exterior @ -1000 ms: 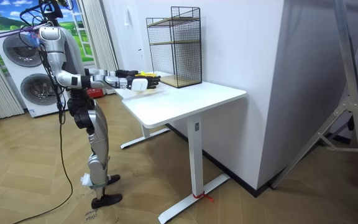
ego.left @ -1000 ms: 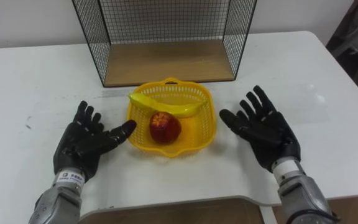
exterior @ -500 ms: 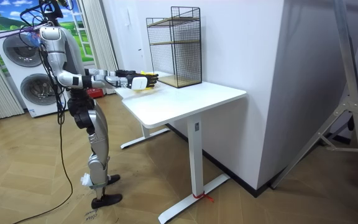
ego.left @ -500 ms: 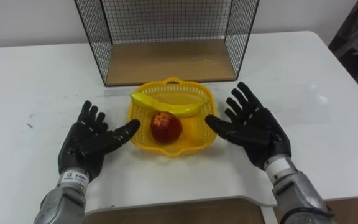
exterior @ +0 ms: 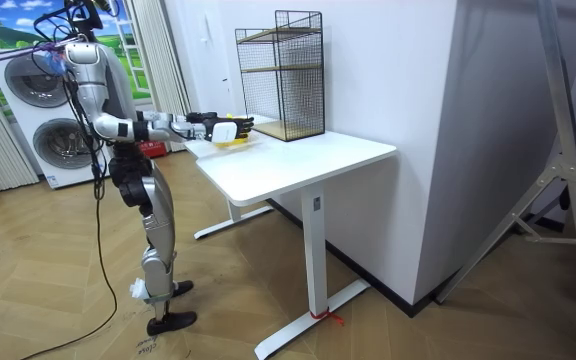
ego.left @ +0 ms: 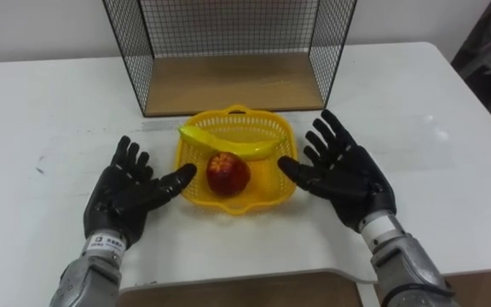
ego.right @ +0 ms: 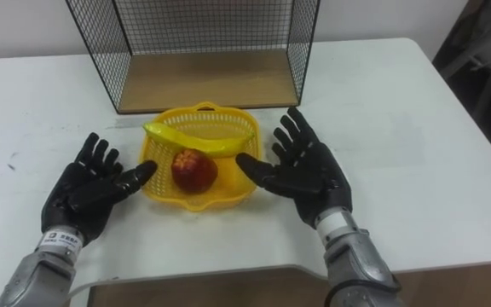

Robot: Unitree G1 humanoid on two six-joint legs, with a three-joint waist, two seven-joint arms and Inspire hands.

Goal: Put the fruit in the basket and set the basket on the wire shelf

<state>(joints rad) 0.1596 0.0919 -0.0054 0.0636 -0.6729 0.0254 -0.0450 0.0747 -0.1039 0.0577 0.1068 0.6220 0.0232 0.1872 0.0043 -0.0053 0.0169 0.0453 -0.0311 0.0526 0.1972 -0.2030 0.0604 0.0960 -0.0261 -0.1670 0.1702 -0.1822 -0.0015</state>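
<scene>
The fruit-loading step appeared complete: the banana (ego.left: 224, 142) and the apple (ego.left: 227, 174) lay inside the yellow basket (ego.left: 277, 184), which stood on the white table (ego.left: 450, 128) just in front of the wire shelf (ego.left: 228, 51). The left hand (ego.left: 126, 198) and the right hand (ego.left: 348, 175) flanked the basket, fingers straight and spread, grasping nothing. Thumb contact with the basket walls could not be confirmed. The step in hand was judged to be the two-sided grasp. The next move called for closing both hands on the rim, lifting level, and advancing the basket onto the shelf's wooden floor (ego.left: 233, 83).

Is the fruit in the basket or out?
In: the apple and the banana both lie inside the basket, which sits on the table.
</scene>
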